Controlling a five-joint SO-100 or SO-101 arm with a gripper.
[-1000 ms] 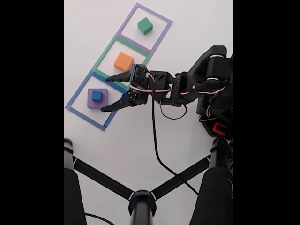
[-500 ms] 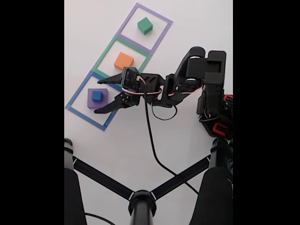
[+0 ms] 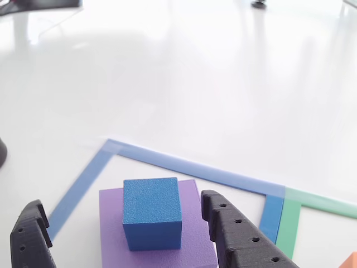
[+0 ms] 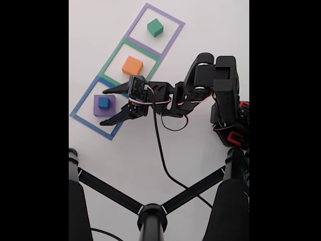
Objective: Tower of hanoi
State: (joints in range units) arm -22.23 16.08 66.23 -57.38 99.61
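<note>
The small blue cube point(image 4: 104, 102) point(image 3: 152, 213) sits on top of the flat purple block point(image 4: 97, 109) point(image 3: 192, 245), inside the blue tape square point(image 4: 85, 100). An orange block point(image 4: 132, 65) lies in the green tape square and a green block point(image 4: 155, 27) in the purple tape square. My gripper point(image 4: 103, 107) point(image 3: 122, 234) is open, its two black fingers point(image 3: 234, 234) spread on either side of the blue cube, just short of it and touching neither block.
In the fixed view the black arm point(image 4: 210, 90) reaches in from the right, with a black cable point(image 4: 163, 155) trailing toward the bottom. A dark stand with spread legs point(image 4: 150, 211) fills the lower part. White table point(image 4: 110, 150) lies left and below the squares.
The gripper has moved left, toward the blue cube on the purple block, and its fingertips now flank that stack. The blocks have not moved.
</note>
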